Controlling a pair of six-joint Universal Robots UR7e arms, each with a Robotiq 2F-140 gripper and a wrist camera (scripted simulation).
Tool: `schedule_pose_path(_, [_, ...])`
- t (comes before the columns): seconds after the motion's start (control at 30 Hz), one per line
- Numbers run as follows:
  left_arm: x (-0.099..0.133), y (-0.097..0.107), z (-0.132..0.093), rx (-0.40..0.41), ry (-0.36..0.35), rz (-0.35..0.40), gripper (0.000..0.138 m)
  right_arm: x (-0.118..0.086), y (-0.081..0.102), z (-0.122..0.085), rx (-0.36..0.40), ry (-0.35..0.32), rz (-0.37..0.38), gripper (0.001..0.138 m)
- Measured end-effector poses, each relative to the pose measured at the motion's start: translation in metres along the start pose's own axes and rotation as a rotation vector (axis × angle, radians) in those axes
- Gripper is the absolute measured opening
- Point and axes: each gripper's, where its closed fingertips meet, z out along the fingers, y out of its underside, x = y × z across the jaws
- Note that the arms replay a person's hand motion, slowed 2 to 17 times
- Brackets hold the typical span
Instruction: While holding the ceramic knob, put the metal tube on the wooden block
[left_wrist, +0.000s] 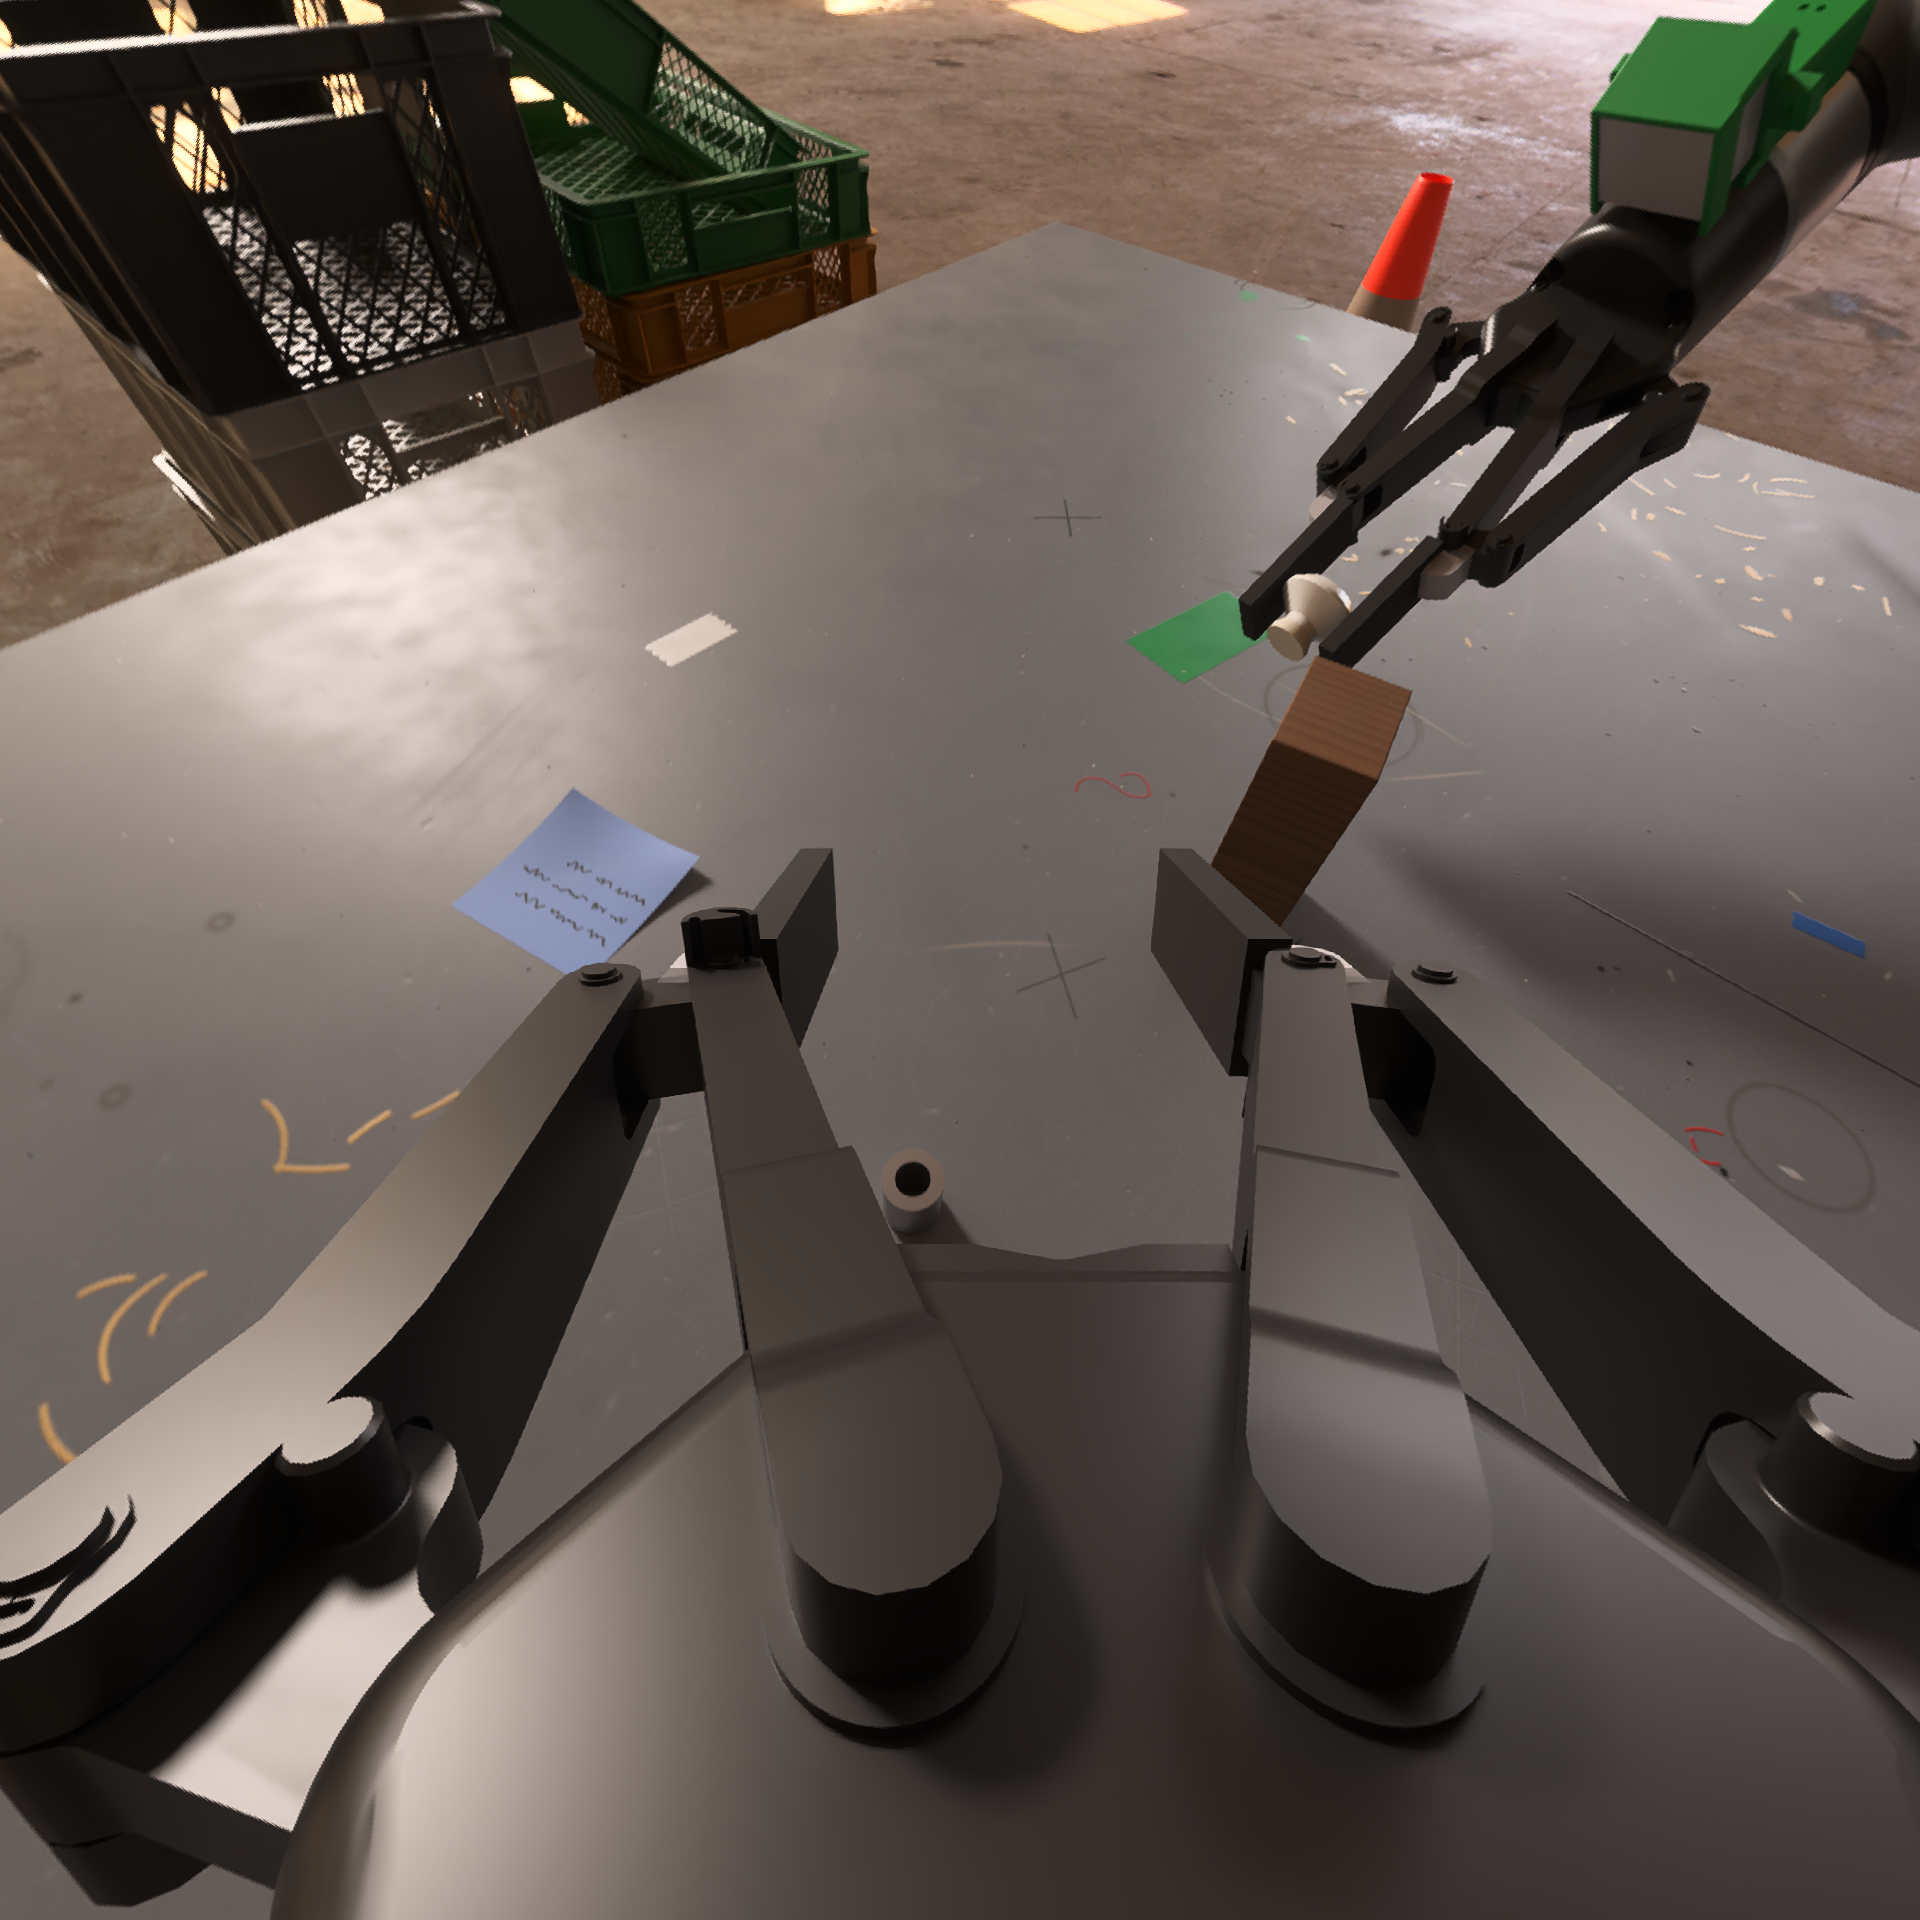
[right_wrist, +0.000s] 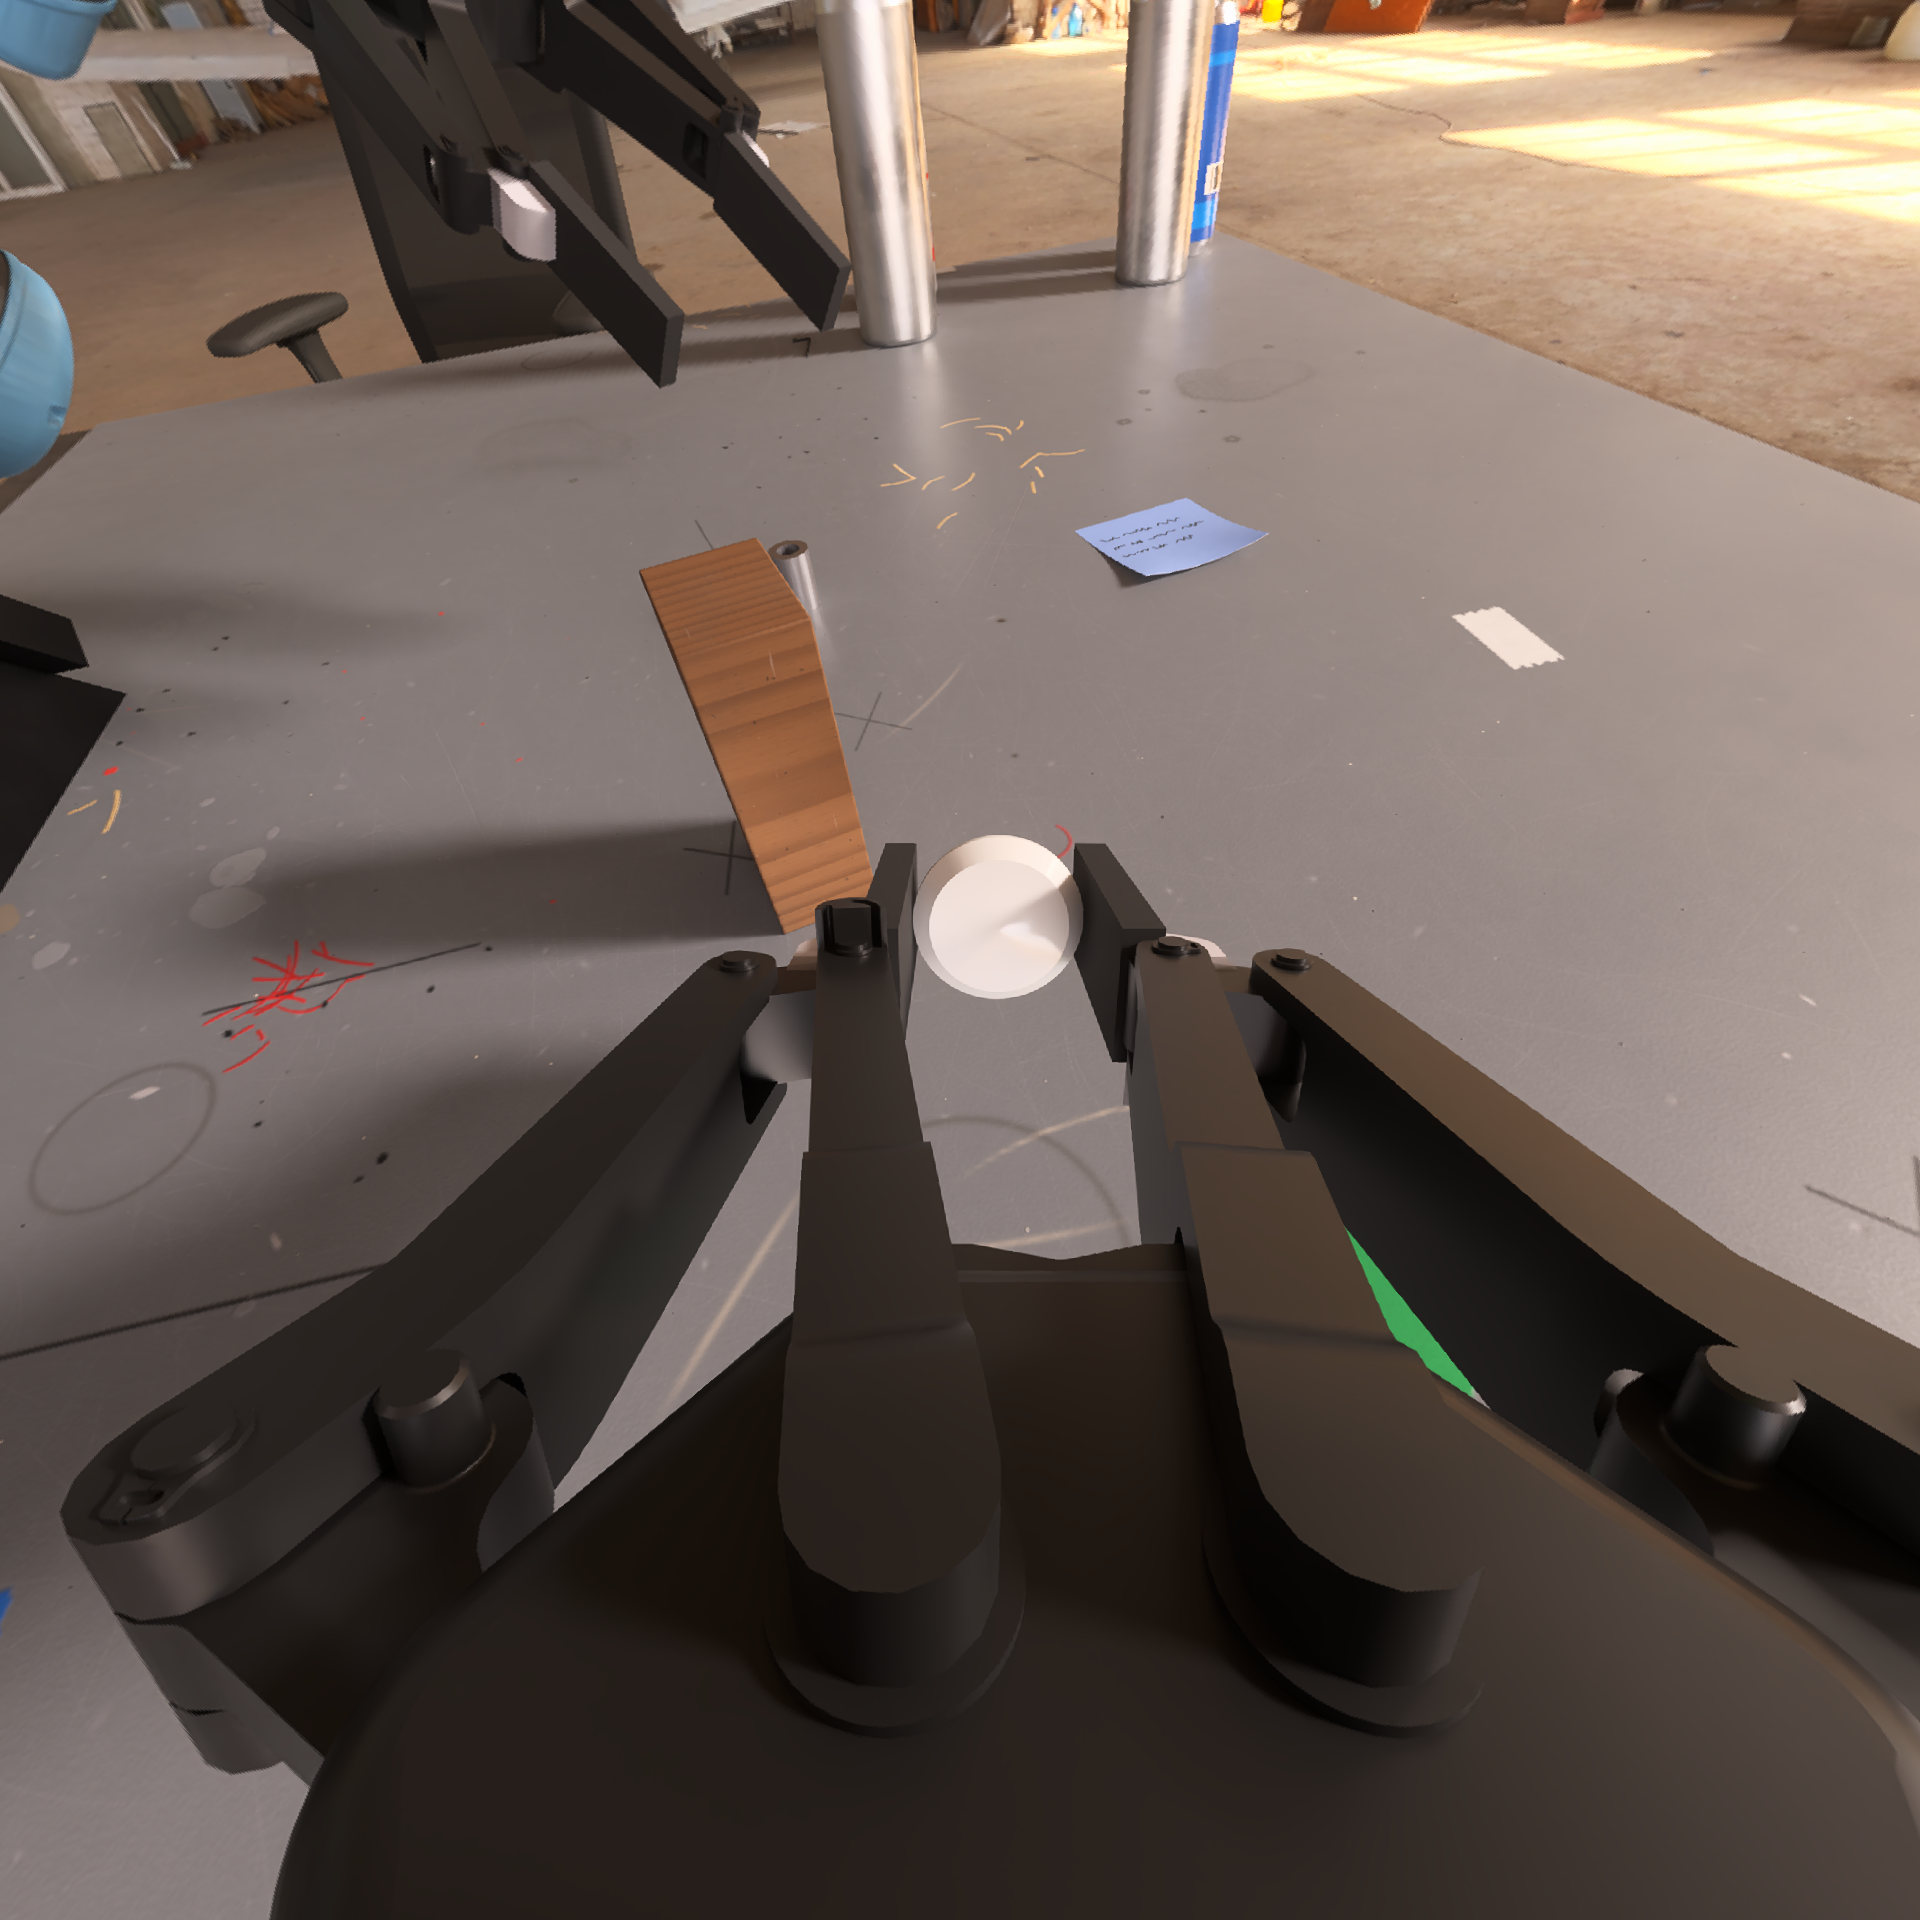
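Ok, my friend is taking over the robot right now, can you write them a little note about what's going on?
Right gripper: shut on the ceramic knob, held up above the table.
Left gripper: open, empty, above the table.
Metal tube: standing on the table below the left gripper, not on the block.
Wooden block: upright on the table, near the knob.
Done: knob is held.
Left: grab the tube with the left gripper and set it on the block, knob kept in the grip.

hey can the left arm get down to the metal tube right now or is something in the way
Probably yes. The left gripper hangs above the table with its jaws open and empty, and the metal tube stands upright just below, nothing on top of it. The wooden block stands beside the tube but apart.
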Motion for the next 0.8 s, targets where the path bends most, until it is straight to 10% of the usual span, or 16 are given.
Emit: schedule_pose_path(0.8, [-0.008,0.076,0.01,-0.147,0.052,0.078,0.074,-0.004,0.002,0.005,-0.007,-0.021,-0.006,0.04])
